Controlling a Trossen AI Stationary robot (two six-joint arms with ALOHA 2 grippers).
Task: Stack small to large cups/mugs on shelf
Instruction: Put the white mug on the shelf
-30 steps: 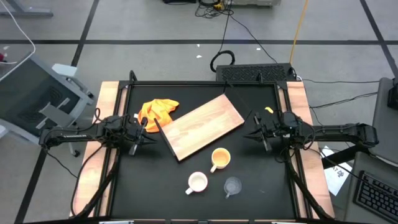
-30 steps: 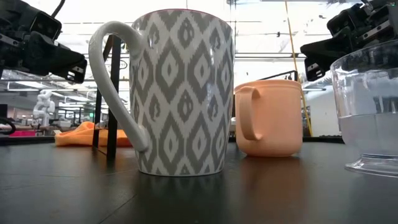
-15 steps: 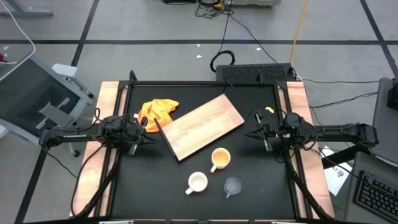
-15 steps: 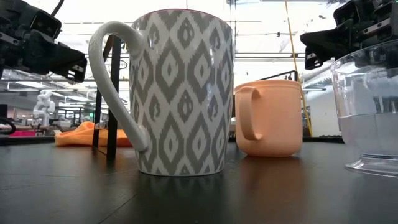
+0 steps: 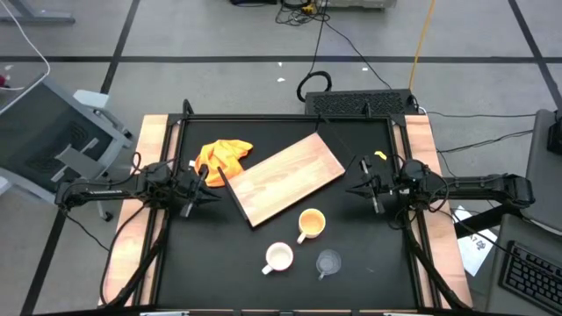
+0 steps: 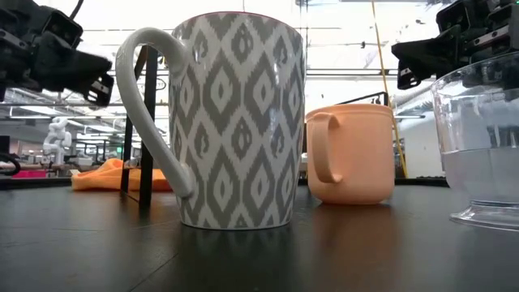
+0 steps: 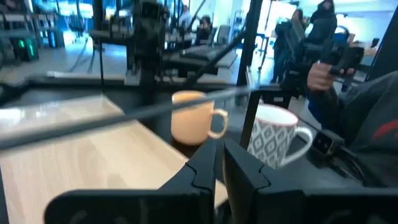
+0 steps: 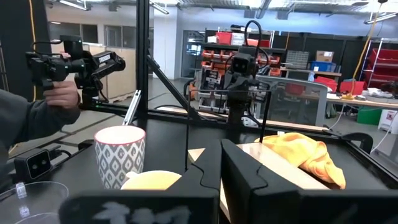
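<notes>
The wooden shelf board (image 5: 288, 178) is laid flat and askew near the middle of the black tabletop (image 5: 228, 254), with nothing set on it. Three vessels are grouped on the tabletop just off the board's near long edge: the yellow-orange mug (image 5: 311, 224) is closest to the board, the white patterned mug (image 5: 278, 257) is placed beyond it toward the table's front edge, and the clear glass cup (image 5: 328, 262) is set just beside the white mug. All three are upright and apart from one another. A crumpled yellow-orange cloth (image 5: 221, 156) is seen at the board's left end, touching or overlapping its corner. The left gripper (image 5: 200, 187) is held above the table's left side, near the cloth and the board's left end, with its fingers (image 7: 245, 180) pressed together around nothing. The right gripper (image 5: 360, 187) is held above the right side, well apart from the cups, likewise closed and empty. A person's hand (image 8: 61, 93) gripping a dark controller is visible beyond the table.
</notes>
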